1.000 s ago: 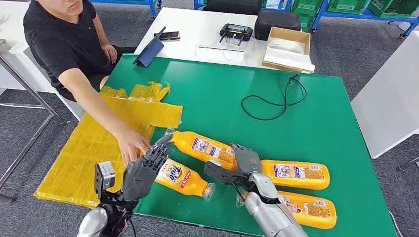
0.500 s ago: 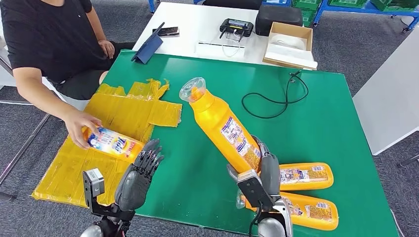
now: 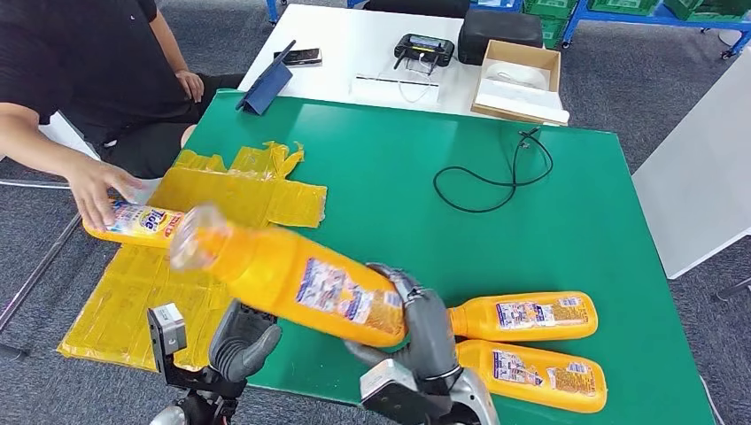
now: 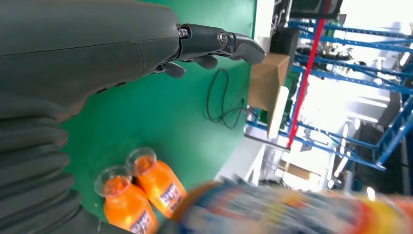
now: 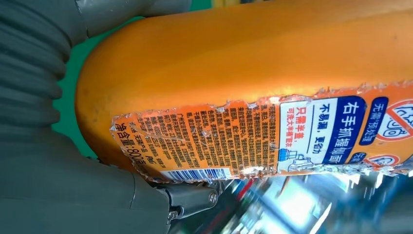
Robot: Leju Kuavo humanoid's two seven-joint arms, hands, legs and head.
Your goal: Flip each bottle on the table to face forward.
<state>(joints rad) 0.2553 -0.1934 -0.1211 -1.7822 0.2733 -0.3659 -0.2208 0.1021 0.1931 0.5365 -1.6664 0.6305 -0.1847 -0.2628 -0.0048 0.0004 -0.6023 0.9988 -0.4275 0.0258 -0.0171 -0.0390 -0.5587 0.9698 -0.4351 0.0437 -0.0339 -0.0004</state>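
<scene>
Swung from upright to leftward, the lifted bottle (image 3: 301,283) stays gripped by the right hand (image 3: 423,332); left hand (image 3: 239,341) open.

The right hand (image 3: 423,329) is held high and near the body, its grey thumb and darker fingers wrapped around the base end of a bottle (image 3: 292,279), which it holds tilted, cap end up and toward the robot's left, off the table. In the right wrist view the thumb (image 5: 190,199) presses against the bottle's plain orange side. The left hand (image 3: 241,341) holds nothing; its fingers (image 4: 221,41) look loosely extended in the wrist view, though from above they seem partly curled.
</scene>
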